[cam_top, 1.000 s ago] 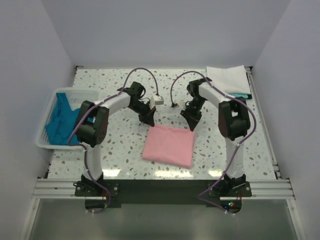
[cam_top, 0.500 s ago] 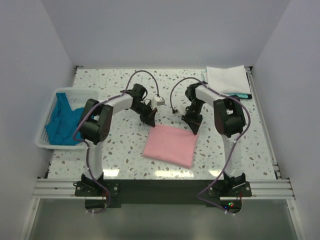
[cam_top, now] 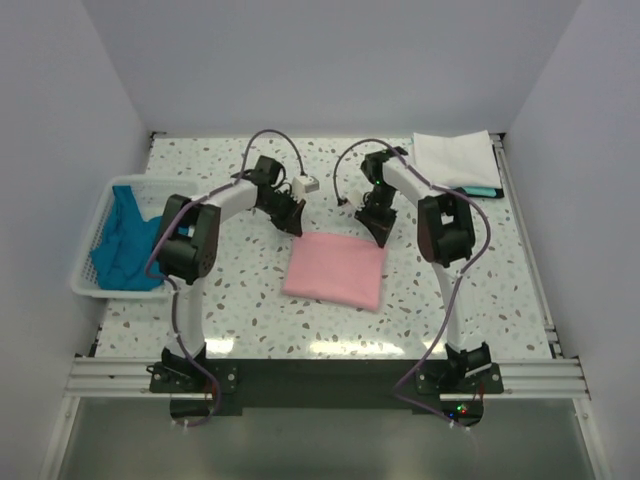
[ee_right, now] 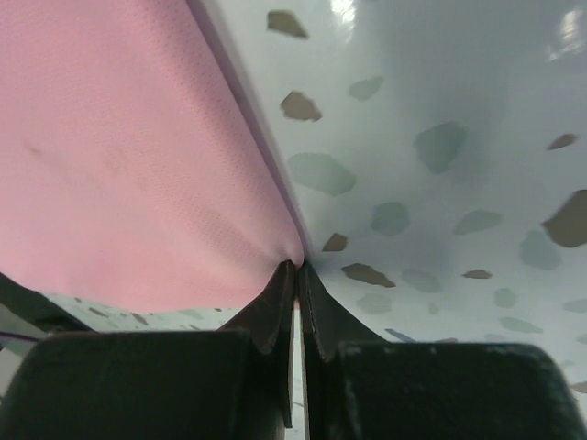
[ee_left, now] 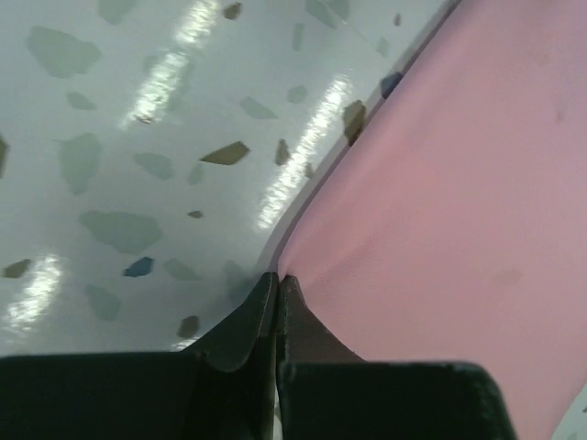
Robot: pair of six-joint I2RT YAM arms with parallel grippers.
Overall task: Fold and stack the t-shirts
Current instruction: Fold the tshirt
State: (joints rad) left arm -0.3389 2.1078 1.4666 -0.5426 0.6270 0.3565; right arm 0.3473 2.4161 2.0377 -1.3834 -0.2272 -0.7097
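Here left tool (cam_top: 297,225) and right tool (cam_top: 382,237) each pinch the pink t-shirt (cam_top: 335,273) — far corners.

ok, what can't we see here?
- Top view: how many teal shirts in the basket; bunched, left arm overlaps it.
- Top view: teal cloth under the white shirt; only an edge shows.
- Wrist views: how much pink shirt the left gripper and right gripper pinch; fingers cover it.

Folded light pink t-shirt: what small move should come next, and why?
Probably open both grippers and let go of the light pink t-shirt: it lies folded, and left gripper and right gripper are shut on its far corners.
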